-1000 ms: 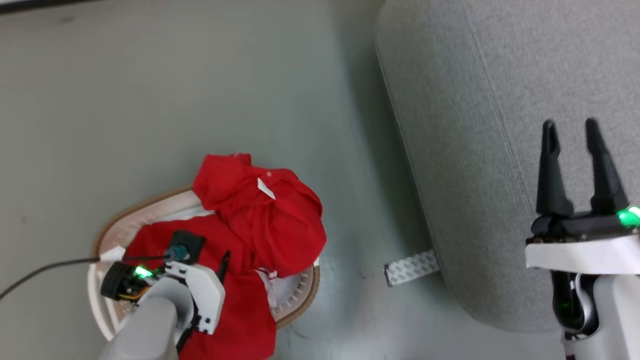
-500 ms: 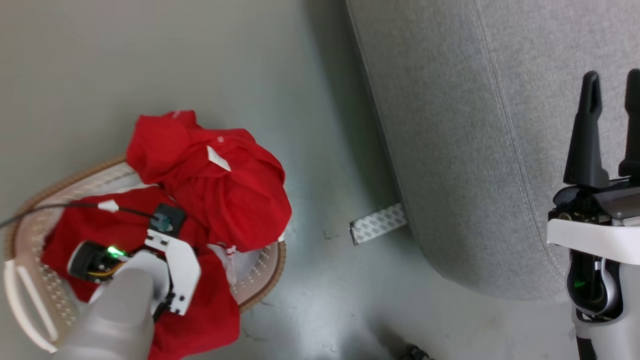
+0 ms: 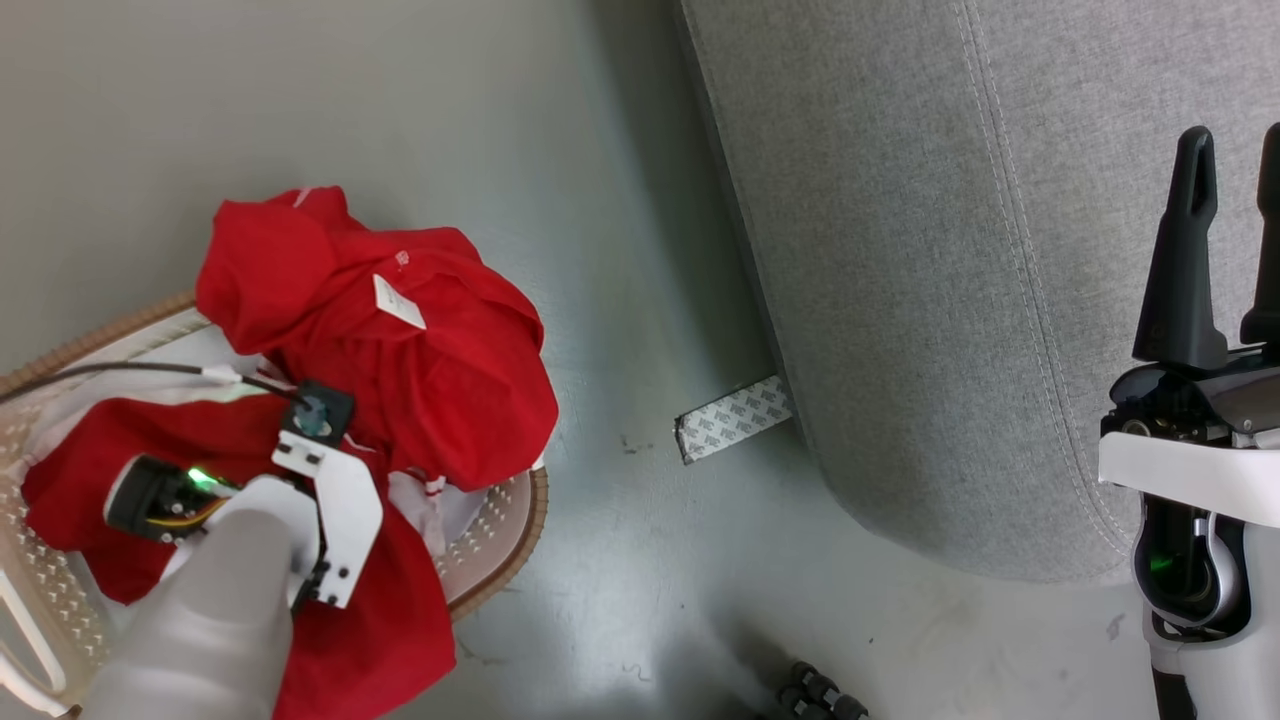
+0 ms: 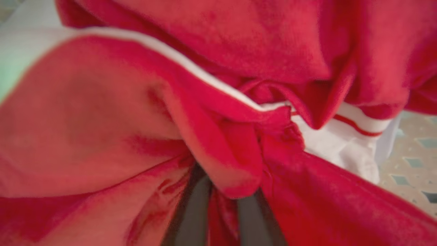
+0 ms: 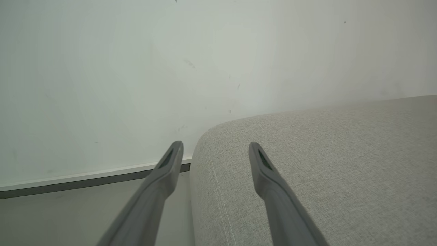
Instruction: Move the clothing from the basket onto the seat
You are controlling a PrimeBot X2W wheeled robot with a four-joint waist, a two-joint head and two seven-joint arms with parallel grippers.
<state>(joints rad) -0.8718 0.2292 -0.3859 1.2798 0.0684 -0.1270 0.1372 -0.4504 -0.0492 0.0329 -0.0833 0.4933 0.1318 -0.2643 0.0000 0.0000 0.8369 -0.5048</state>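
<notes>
The red clothing (image 3: pixel 440 380), with its small white tag (image 3: pixel 398 301), is heaped in the cream basket (image 3: pixel 520 540) at the lower left and spills over its brown rim. My left arm reaches down into the heap, and its wrist (image 3: pixel 330 510) covers the fingers. In the left wrist view my left gripper (image 4: pixel 222 205) is shut on a fold of red clothing (image 4: pixel 102 119) with white stripe trim; the holed basket wall (image 4: pixel 409 160) shows at the right. My right gripper (image 3: pixel 1236 140) (image 5: pixel 215 146) is open, with nothing in it, over the grey seat (image 3: pixel 950 250) (image 5: pixel 341 153).
A patterned white strip (image 3: pixel 733 420) lies on the grey floor at the sofa's base. A dark ribbed object (image 3: pixel 820 690) sits at the bottom edge. A black cable (image 3: pixel 100 372) runs to the left wrist. A white wall and dark baseboard (image 5: pixel 85 181) stand beyond the sofa.
The whole head picture has shifted, so the camera moved. My left wrist stays down in the red clothing. The right gripper stays open over the sofa.
</notes>
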